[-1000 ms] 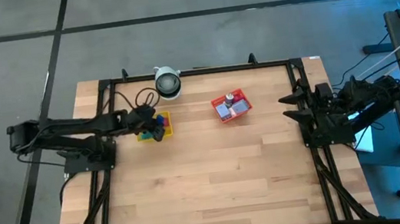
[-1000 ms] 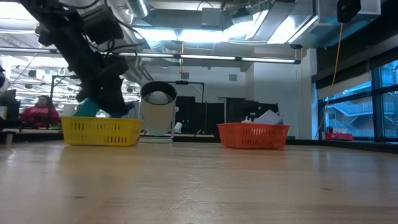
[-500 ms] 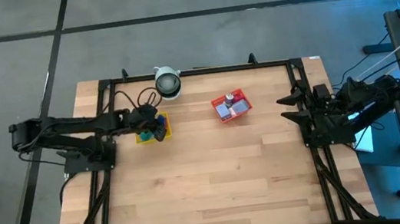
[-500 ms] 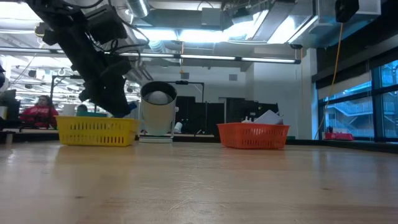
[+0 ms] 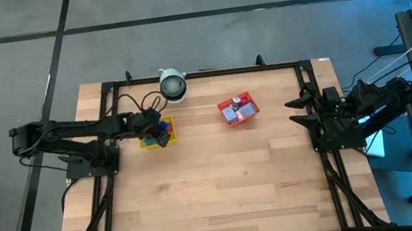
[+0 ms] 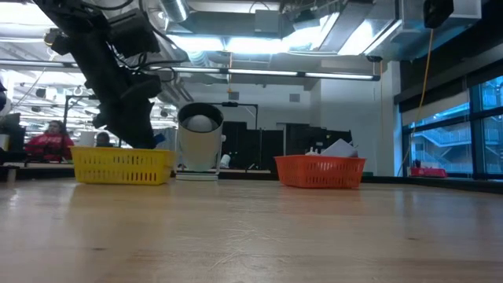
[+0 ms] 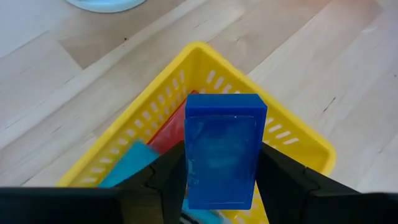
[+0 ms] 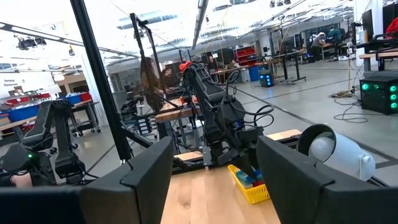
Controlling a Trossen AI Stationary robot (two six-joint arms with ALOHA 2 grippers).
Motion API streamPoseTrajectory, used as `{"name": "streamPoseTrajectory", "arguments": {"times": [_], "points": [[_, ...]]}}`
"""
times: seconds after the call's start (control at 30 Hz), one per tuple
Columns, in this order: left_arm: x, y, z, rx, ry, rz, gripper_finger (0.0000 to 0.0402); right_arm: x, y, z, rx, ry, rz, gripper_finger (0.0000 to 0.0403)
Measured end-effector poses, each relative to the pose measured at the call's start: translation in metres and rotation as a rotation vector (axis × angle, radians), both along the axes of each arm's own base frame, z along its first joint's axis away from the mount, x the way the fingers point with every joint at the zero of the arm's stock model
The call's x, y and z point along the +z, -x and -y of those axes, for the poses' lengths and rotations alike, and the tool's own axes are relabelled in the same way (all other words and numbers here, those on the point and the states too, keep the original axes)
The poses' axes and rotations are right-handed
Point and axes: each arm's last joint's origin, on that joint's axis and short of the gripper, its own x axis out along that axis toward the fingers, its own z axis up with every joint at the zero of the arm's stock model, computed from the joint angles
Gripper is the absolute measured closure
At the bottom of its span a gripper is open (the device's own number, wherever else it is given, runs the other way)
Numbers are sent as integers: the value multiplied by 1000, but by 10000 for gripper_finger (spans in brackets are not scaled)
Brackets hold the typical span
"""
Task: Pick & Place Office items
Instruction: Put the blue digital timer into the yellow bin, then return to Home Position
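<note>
Office items first: a blue block (image 7: 222, 155) sits clamped between the left tool's (image 7: 221, 180) fingers, right over the yellow tray (image 7: 298, 140) with red and teal pieces (image 7: 134, 163) under it. Further along the counter (image 5: 223, 185), the red tray (image 5: 237, 110) holds more bits. Right tool (image 8: 214, 174) hangs spread apart and empty by the counter's right edge.

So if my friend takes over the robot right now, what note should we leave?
Left gripper: over the yellow tray, jaws closed on a blue block.
Right gripper: parked at the table's right edge, jaws open, empty.
Red and teal pieces lie in the yellow tray; the red tray holds some items.
Left: deciding where the blue block goes; nothing loose shows on the table.
</note>
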Motion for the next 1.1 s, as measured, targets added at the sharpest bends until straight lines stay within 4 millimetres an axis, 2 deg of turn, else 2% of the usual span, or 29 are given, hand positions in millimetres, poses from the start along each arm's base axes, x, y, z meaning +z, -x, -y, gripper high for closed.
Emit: {"name": "streamPoseTrajectory", "arguments": {"times": [0.53, 0.77, 1.1], "points": [[-2, 2, 1, 2, 30, -21, 237, 0, 0, 0, 0, 3, -1, 170], [-2, 2, 2, 12, 79, -7, 209, 0, 0, 0, -1, 8, -1, 170], [-2, 3, 1, 31, 48, -14, 170, 0, 0, 0, 1, 4, -2, 170]]}}
